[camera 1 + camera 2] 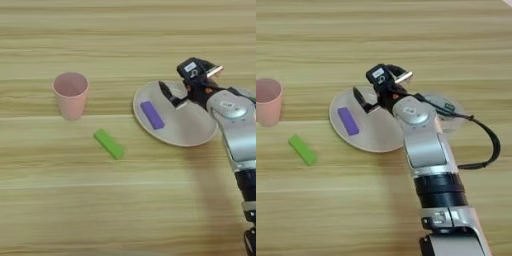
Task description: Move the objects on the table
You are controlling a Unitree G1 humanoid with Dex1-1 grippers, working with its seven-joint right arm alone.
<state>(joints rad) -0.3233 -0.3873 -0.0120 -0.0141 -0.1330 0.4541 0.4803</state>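
Note:
A round beige plate (190, 127) lies right of the table's middle, and a purple block (152, 115) rests flat on its left half. My right gripper (176, 95) hovers over the plate's far part, just right of the purple block and apart from it. Its two black fingers (359, 95) stand open with nothing between them. A green block (109, 144) lies on the bare table (125, 210), left of the plate and nearer to me. Further left, a pink cup (71, 95) stands upright with its mouth up.
A clear round labelled container (451, 112) sits right behind my forearm, touching or nearly touching the plate's right edge. A black cable (491, 145) loops out from the arm on the right. The silver forearm (423, 145) crosses the plate's right side.

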